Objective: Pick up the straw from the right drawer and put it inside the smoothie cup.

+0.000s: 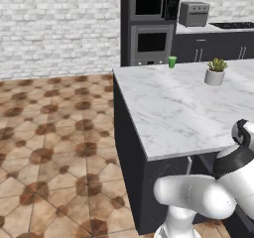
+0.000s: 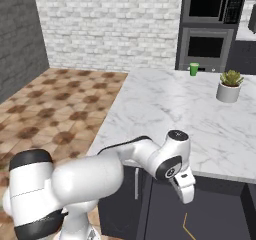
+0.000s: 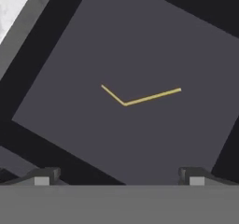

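Note:
The straw (image 3: 140, 98) is a thin tan-yellow stick with a bend near one end, lying flat on the dark grey floor of the open drawer (image 3: 140, 41). My gripper (image 3: 119, 177) hangs above the drawer, open, with nothing between its fingers. From the right base view the gripper (image 2: 187, 194) points down just below the counter's front edge, with the straw (image 2: 184, 223) underneath it. The smoothie cup (image 1: 172, 61) (image 2: 194, 69), a small bright green tumbler, stands upright at the far edge of the marble counter, well away from the hand.
A white pot with a green succulent (image 1: 215, 72) (image 2: 229, 86) stands on the marble counter (image 1: 163, 108) (image 2: 155, 109), to the right of the cup. A wall oven and microwave (image 1: 151, 21) rise behind the counter. Tiled floor (image 1: 49, 133) lies open to the left.

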